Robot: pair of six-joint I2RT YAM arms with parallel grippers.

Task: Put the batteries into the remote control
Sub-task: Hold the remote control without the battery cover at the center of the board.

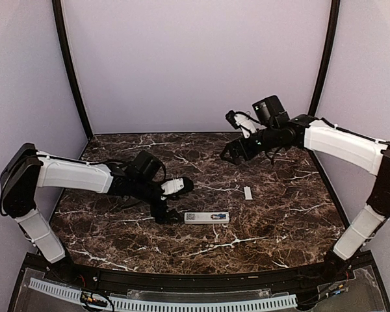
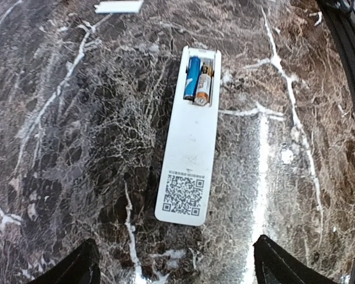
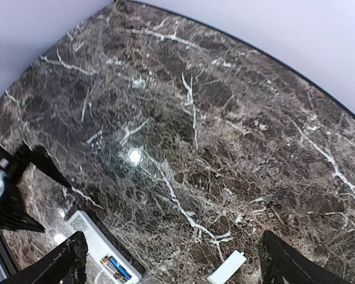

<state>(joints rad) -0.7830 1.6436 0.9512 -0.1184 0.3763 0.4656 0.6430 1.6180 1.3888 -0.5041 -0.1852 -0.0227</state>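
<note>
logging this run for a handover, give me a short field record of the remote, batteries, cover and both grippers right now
remote control: flat on the table, back up, battery recess uncovered
batteries: two, side by side in the recess
cover: on the table, apart from the remote control
left gripper: open, empty, at the remote control's QR-code end
right gripper: open, empty, raised over the table, just right of centre

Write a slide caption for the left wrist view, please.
The remote control lies back-up on the marble table, both batteries in its open recess.
</note>
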